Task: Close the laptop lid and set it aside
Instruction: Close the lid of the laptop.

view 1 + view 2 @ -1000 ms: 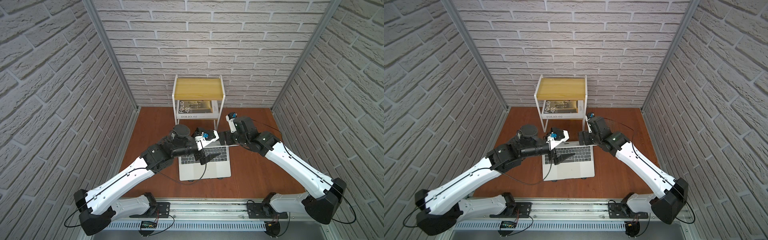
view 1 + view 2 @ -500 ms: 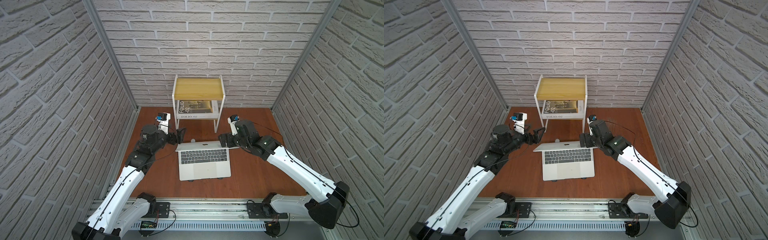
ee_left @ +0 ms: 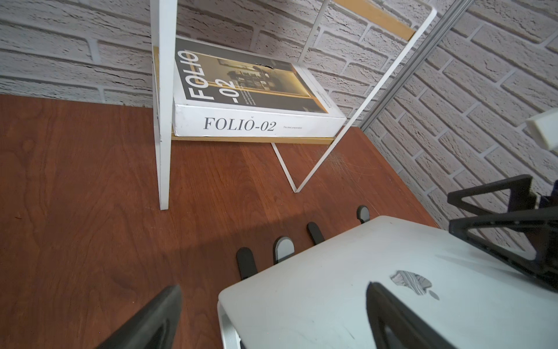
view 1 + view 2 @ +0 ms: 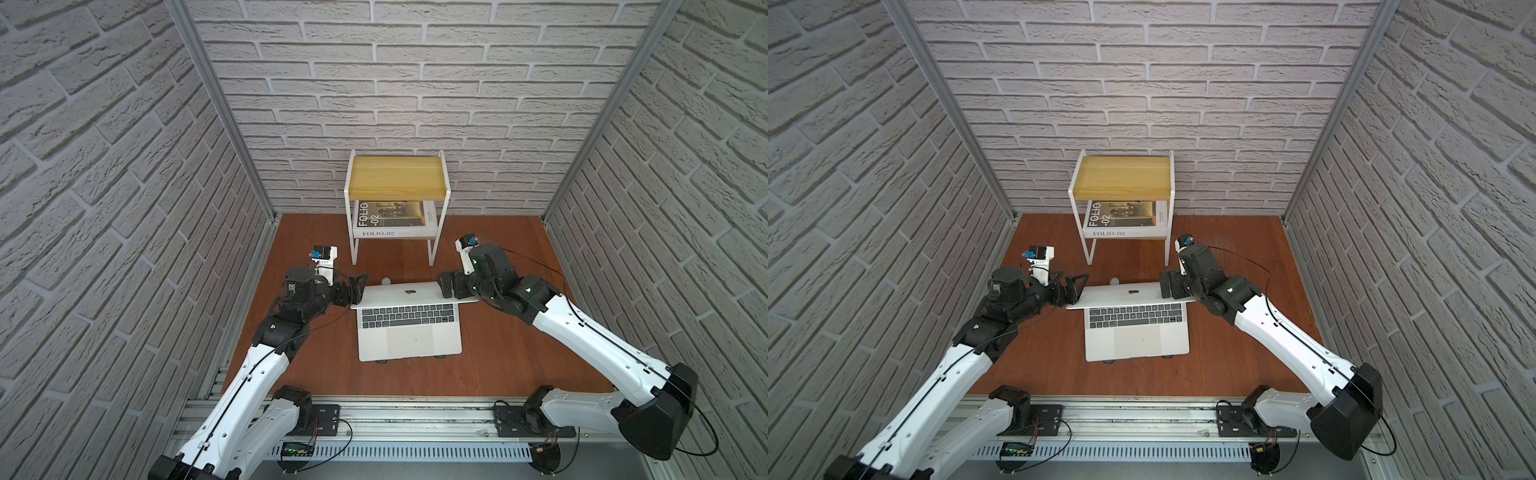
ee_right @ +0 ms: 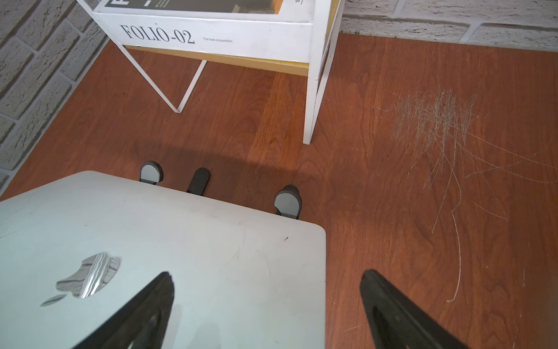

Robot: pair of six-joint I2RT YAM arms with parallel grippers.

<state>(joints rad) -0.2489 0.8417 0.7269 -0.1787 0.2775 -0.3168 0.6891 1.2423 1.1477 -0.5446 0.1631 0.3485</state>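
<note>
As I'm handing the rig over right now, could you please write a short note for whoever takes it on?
Left hand: open, straddling the left corner of the laptop lid, holding nothing.
Right hand: open, straddling the lid's right corner, holding nothing.
Laptop: mid-table on a grey stand, keyboard showing, lid tipped forward over it.
Done: lid is partway down at most.
Left: press the lid shut, then set the laptop aside.

Left end effector (image 4: 359,289), right end effector (image 4: 448,290), jaws spread
</note>
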